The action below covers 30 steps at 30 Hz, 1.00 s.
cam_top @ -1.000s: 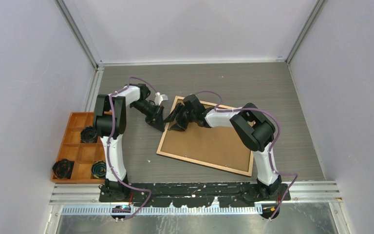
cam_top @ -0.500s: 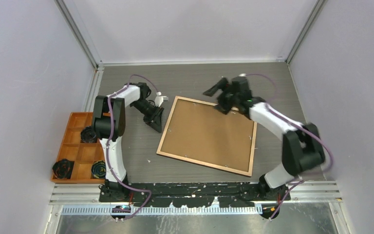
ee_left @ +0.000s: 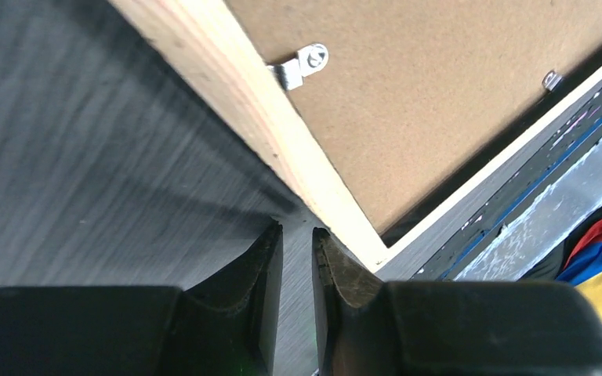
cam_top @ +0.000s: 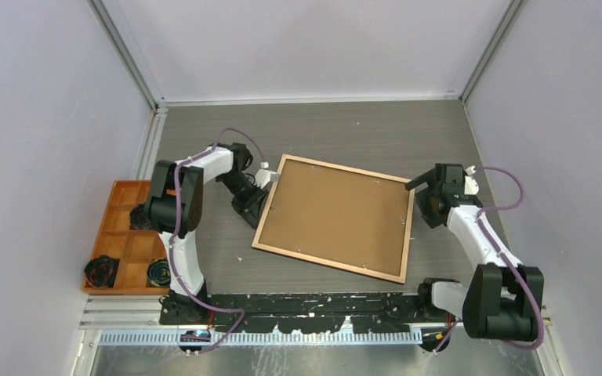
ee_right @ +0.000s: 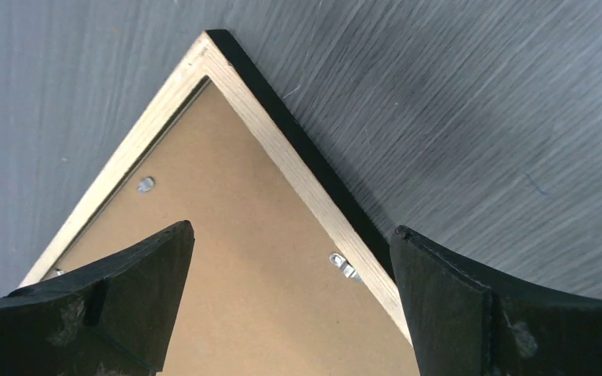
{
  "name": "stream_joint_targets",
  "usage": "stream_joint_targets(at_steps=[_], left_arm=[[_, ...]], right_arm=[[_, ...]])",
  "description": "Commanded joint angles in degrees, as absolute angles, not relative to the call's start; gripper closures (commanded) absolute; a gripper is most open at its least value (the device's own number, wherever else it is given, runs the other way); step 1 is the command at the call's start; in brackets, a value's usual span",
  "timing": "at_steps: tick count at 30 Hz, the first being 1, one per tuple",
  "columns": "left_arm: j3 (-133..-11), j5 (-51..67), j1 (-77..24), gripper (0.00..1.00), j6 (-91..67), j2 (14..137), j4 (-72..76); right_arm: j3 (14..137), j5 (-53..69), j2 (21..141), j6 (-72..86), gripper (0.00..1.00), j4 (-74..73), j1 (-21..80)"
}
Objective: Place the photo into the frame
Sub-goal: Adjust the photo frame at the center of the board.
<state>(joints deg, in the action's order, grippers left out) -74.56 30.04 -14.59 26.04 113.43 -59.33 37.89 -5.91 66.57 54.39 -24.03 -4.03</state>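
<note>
Three black round things (cam_top: 102, 270) in the orange tray (cam_top: 117, 186) at far left of the table (cam_top: 345, 133). Next to that, left arm bent in toward the middle, left claw (ee_left: 294, 233) down low at table level, just beside the frame's (cam_top: 329, 264) left rail and outside it. Fingers (ee_left: 262, 266) nearly together, only a thin slit between them, nothing in it (cannot tell from the wrist view whether one tip touches the rail or merely stands next to it).

In the middle, frame flat on the table, back up, pale wood rails showing, black along the outer side and along the near rail's inner side, and set slightly askew to the table's near edge. Brown board (cam_top: 333, 215) lying inside the rails, filling the opening. Small metal tabs (ee_left: 302, 64) at the inner side of the rails, one of them reaching from the rail over the board's margin.

To the right, right arm bent along the right side, right claw (ee_right: 291, 231) above the frame's far right corner and clear of it, jaws spread wide, holding nothing. Corner framed between the two fingertips in the wrist view, bare grey table beyond.
</note>
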Motion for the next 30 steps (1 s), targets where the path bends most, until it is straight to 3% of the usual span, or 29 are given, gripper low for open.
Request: stream_joint_targets(at_steps=[1,8,17,19,23,30], left_arm=[[-72.3,26.6,-16.2,0.78,28.7,110.4,-57.4],[-70.5,26.6,-22.3,0.78,28.3,110.0,-56.5],[-72.8,31.6,-39.0,0.77,25.4,113.2,-57.9],[-73.8,35.2,-43.1,0.74,25.9,113.9,-59.7],[-76.8,40.7,-46.0,0.56,28.4,114.6,-65.5],[-81.2,43.9,-39.0,0.43,37.9,108.7,-79.0]], right_arm=[[38.4,-4.3,72.1,53.7,0.00,-18.1,-4.0],[42.9,5.1,86.1,57.7,0.00,-8.8,-2.7],[68.8,9.4,107.2,55.6,0.00,-12.6,7.0],[75.5,11.5,112.0,53.9,0.00,-15.5,7.3],[87.7,9.8,118.1,49.6,0.00,-23.4,7.2],[87.1,-4.4,108.0,45.5,0.00,-28.5,2.9]])
